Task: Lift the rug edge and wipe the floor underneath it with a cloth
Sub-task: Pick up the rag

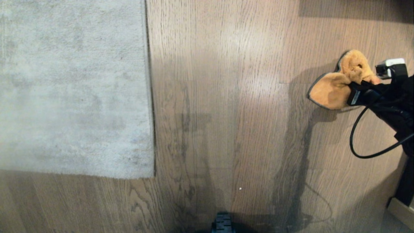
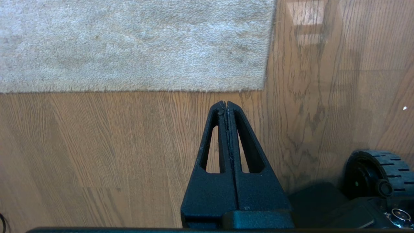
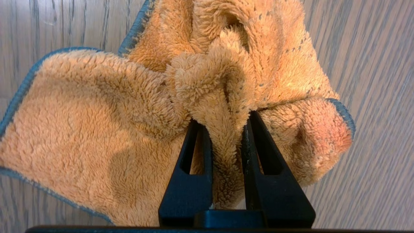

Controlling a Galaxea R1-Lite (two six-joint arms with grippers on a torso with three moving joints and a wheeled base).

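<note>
Right claw [image 3: 226, 129] is clamped on a bunched fold of the cloth [image 1: 333, 90], way off right on the floor [image 1: 226, 113]. Rug edge [image 1: 150, 97] lies flat, well apart. Left claw [image 2: 226, 105] is pinched together, empty. That thin pinch could slip once wiping drags.

Rug edge [image 1: 149, 97] laid flat on the floor [image 1: 226, 97] at the left, its corner toward the robot, cloth [image 1: 333, 90] set well apart at the far right on the floor, pinched in the right gripper [image 3: 228, 129], left gripper [image 2: 225, 105] held just short of the rug's near border.
</note>
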